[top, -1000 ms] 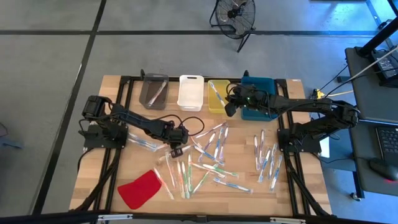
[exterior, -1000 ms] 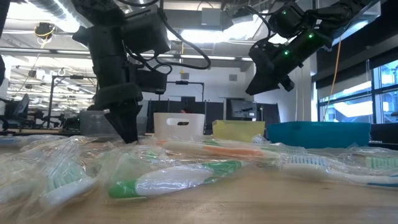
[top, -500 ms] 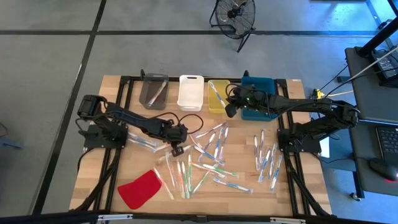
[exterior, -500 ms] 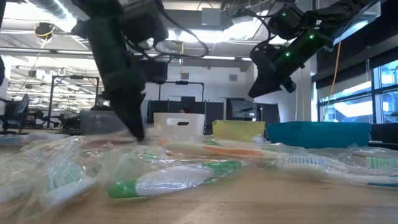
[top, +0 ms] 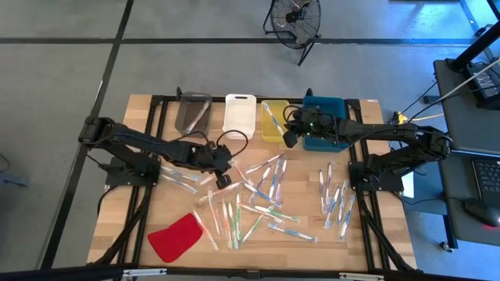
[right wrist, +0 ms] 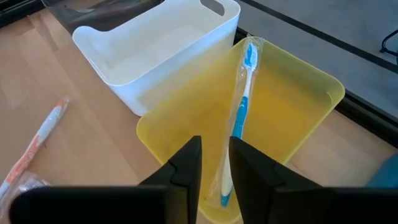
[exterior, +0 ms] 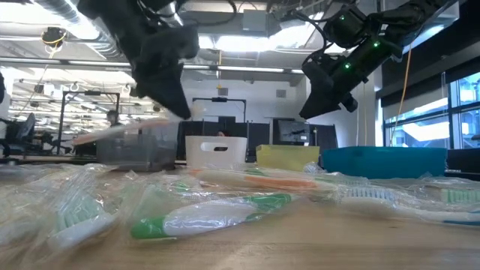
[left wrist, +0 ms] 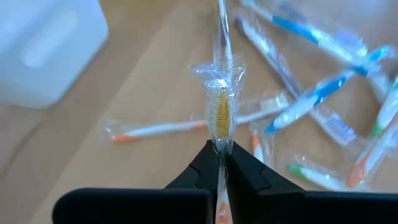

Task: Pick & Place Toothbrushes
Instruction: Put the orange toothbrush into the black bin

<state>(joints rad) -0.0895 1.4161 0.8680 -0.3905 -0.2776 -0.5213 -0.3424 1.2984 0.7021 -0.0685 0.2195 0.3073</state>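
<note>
A wrapped yellow toothbrush (left wrist: 220,109) is pinched between the pressed-together jaws of the left gripper (left wrist: 222,151), lifted above the scattered toothbrushes (top: 269,199) on the table (top: 391,234). It should be carried level to a bin without snagging the wrapper. Over the yellow bin (right wrist: 292,124), the right gripper (right wrist: 214,155) is held slightly spread, and a blue toothbrush (right wrist: 239,118) is seen leaning inside.
</note>
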